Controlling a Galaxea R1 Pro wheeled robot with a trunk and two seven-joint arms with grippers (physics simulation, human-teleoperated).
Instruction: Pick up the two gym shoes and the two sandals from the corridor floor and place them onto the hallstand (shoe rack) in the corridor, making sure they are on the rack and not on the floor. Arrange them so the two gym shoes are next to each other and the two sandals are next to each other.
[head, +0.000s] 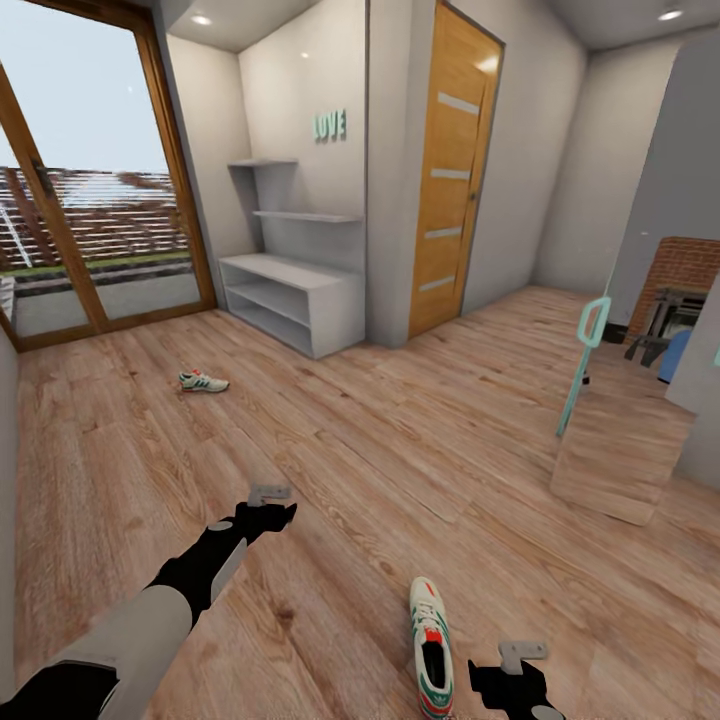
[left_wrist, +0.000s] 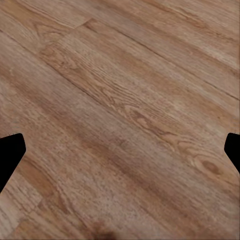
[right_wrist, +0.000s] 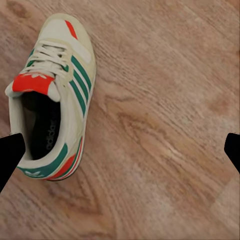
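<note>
Near gym shoe (head: 431, 645) lies just left of right gripper (head: 515, 672); apart.

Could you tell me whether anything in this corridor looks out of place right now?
Yes: the two gym shoes lie far apart on the corridor floor, one near the glass door, the other beside the right gripper, pointing different ways. The hallstand shelves appear bare.

One shoe (head: 431, 648) lies on the floor (head: 400, 450) just left of the right gripper (head: 520, 680); the other shoe (head: 203, 381) lies far ahead of the left gripper (head: 272, 512), near the rack (head: 290, 300).
</note>
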